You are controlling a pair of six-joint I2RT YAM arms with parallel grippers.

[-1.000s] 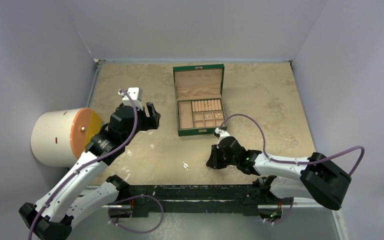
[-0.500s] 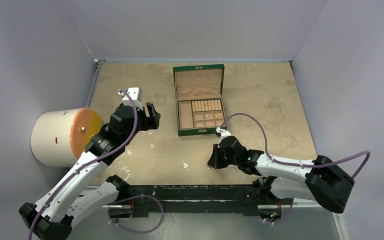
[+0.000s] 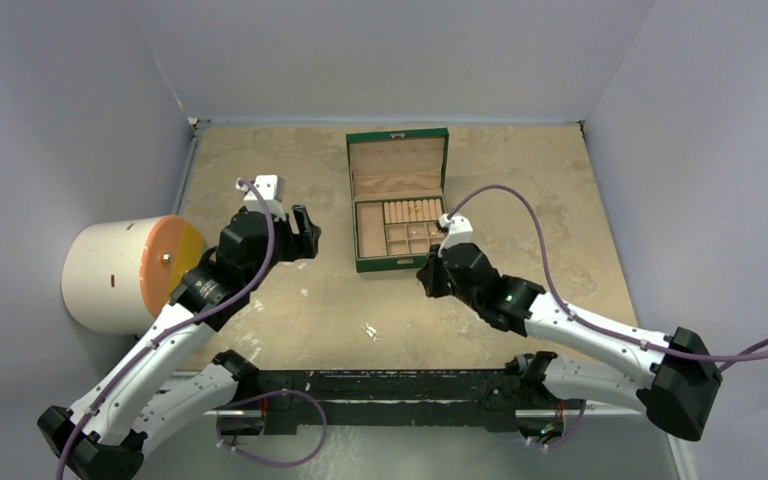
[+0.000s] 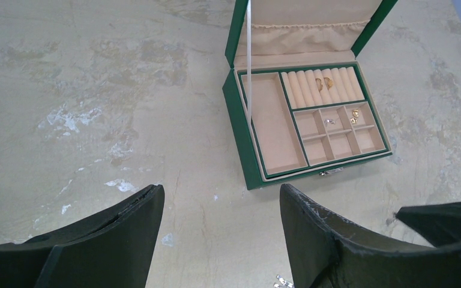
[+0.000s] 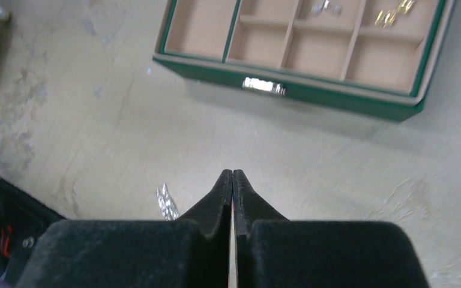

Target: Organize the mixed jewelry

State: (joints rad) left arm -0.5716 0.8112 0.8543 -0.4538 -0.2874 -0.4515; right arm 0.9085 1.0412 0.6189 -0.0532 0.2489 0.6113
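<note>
The right pincer (image 5: 233, 175) is closed tip to tip and hangs over bare table (image 5: 96, 126) just in front of the box (image 5: 312, 91), near its clasp. Nothing shows between the tips, so I cannot tell whether a tiny piece is pinched there. The left pincer (image 4: 221, 192) is spread wide and empty, well to the left of the box, and can wait where it is. Of the jewelry, a silver piece (image 5: 327, 7) and gold pieces (image 5: 394, 16) lie in the small back cells. Two gold rings sit in the rolls, and one loose cluster (image 5: 167, 203) lies on the table nearer the arm bases, well apart from the box. The step looks like a delivery into the box. To do it well, keep the tips pressed together while crossing the front wall, and clear that wall with height to spare. Stop squarely over one cell, not over a divider, matching silver with silver or taking an empty front cell. Lower until the tips are inside the cell before parting them. Part them only slightly, since so light a piece may cling to a pad or bounce out. If the tips prove empty, turn to the loose cluster.
</note>
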